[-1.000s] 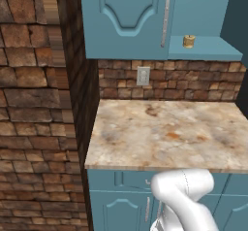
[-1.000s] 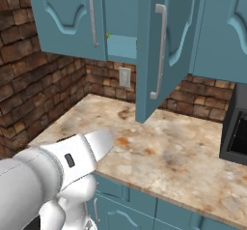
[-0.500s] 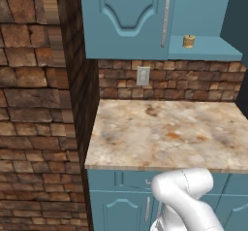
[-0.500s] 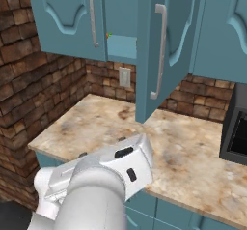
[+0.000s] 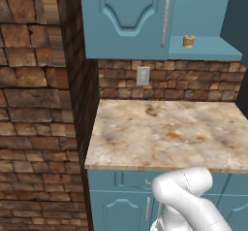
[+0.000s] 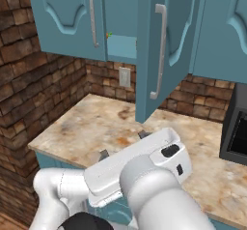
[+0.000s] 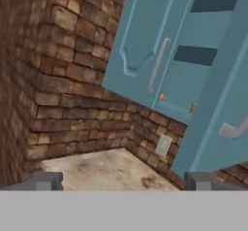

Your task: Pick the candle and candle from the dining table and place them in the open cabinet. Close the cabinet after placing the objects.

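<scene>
The gripper [image 7: 123, 181] stands spread and empty in front of the stone counter [image 5: 164, 133], while the gold candle [image 5: 189, 41] sits on the open cabinet's shelf [image 5: 203, 54].

Squat gold candle [image 5: 189, 41] stands upright on the teal shelf of the open cabinet [image 5: 203, 50].

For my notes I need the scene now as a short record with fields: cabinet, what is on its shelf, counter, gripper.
cabinet: teal cabinet, left door shut, right door swung open
shelf: one squat gold candle stands on it; a small orange thing shows beside the shut left door in the hand view, too small to name
counter: marbled stone, below the cabinet
gripper: open, holds nothing, raised in front of the counter, looking up at the cabinet
</scene>
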